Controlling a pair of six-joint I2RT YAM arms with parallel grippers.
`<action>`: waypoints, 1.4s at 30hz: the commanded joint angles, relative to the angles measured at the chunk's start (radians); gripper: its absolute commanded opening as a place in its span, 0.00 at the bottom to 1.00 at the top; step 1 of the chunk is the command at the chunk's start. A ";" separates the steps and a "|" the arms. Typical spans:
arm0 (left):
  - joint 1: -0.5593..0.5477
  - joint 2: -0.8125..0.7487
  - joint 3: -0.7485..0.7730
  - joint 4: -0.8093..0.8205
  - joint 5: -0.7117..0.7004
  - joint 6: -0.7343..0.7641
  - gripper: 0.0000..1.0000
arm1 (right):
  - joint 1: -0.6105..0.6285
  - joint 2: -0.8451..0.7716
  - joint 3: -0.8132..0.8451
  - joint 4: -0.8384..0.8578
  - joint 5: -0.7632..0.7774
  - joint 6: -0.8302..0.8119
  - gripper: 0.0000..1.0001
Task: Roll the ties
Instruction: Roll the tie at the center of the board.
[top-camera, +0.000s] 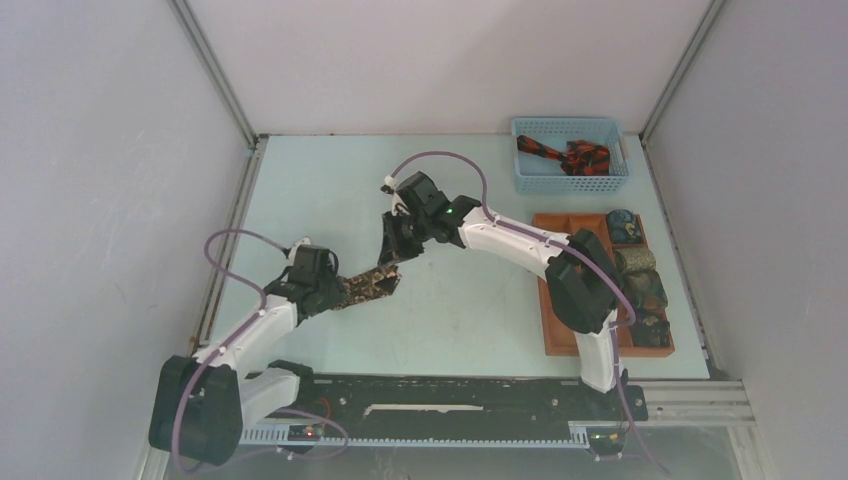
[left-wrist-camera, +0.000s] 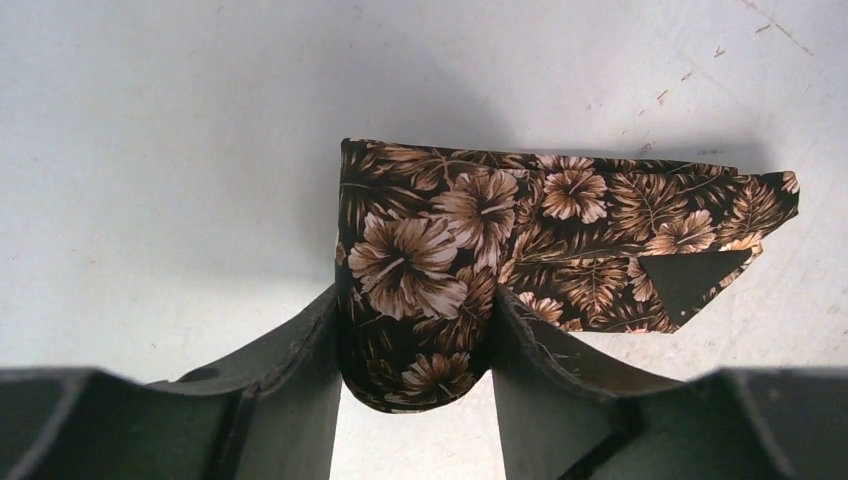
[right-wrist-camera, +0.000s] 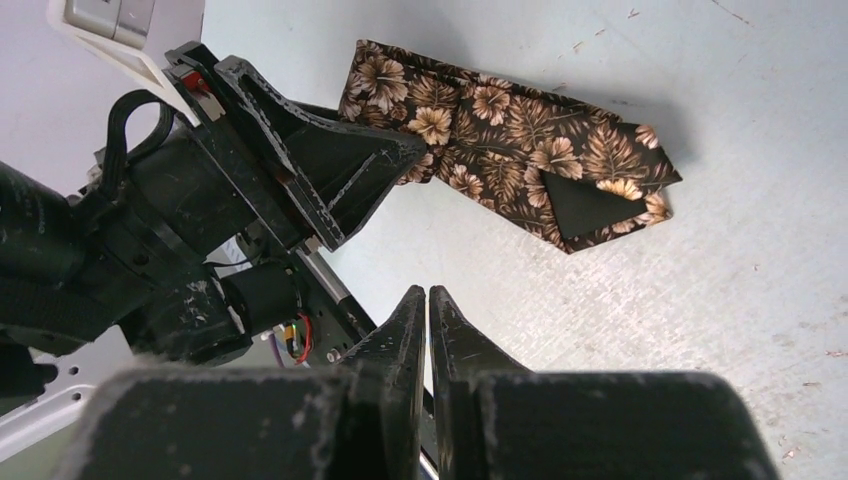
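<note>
Pale green tabletop (top-camera: 470, 320) fills the overhead view. At three o'clock on it sits the orange-brown tray of square compartments (top-camera: 565, 225), several of them filled with rolled ties (top-camera: 635, 262). At one o'clock the blue plastic mesh basket (top-camera: 545, 180) holds a black and red-orange tie (top-camera: 572, 156).

Near centre, toward nine o'clock, the left gripper (left-wrist-camera: 415, 310) has its fingers pressed against both sides of the folded end of the dark brown tie with tan floral print (left-wrist-camera: 560, 215) — a grip on the fabric. The rest of the tie lies flat on the table toward that gripper's two o'clock. The right gripper (right-wrist-camera: 428, 295) hangs just above with its jaws closed on nothing, and the tie's pointed tip lies at its five o'clock.

The roll looks barely begun. To do it well, I'd judge the left wrist should turn the pinched fold over onto the flat length with the edges kept square. The right fingers could pin the loose tip — slack here would give a skewed, loose coil.
</note>
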 joint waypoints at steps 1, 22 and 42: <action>-0.069 0.063 0.085 -0.098 -0.135 0.022 0.52 | -0.024 -0.032 -0.035 0.050 -0.016 -0.003 0.08; -0.456 0.628 0.514 -0.511 -0.555 0.008 0.48 | -0.197 -0.211 -0.250 0.057 0.001 -0.018 0.06; -0.657 0.832 0.679 -0.629 -0.583 -0.078 0.58 | -0.234 -0.289 -0.297 0.022 0.013 -0.031 0.06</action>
